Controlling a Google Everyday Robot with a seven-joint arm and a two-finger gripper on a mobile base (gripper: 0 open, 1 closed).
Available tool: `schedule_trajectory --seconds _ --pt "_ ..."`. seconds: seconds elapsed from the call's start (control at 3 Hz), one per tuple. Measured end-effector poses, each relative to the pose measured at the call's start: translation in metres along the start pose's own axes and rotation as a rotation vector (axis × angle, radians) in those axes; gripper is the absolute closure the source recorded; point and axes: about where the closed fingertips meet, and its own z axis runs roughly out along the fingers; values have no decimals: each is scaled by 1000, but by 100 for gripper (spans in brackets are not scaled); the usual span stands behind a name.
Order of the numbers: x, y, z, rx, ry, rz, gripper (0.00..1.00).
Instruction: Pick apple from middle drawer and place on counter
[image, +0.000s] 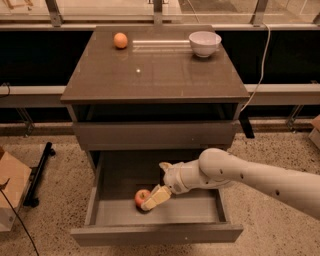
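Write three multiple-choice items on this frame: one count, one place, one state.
1. How many things sit on the counter? A) one B) two C) four
2. Where is the apple? A) on the counter B) on the room's floor C) in the middle drawer
3. What state is the middle drawer in? A) pulled open B) shut C) lifted out of the cabinet

Key:
1 B: only the orange fruit and the white bowl are up there.
2 C: it lies left of centre in the drawer, with the tool at its right side in the picture.
3 A: the drawer's front is pulled out and its inside is exposed.
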Motion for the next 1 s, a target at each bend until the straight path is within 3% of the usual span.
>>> schedule_trajectory --seconds 0.33,1.0 --pt "5 3 9 -8 19 8 0" --pt "28 -6 59 -42 11 56 0"
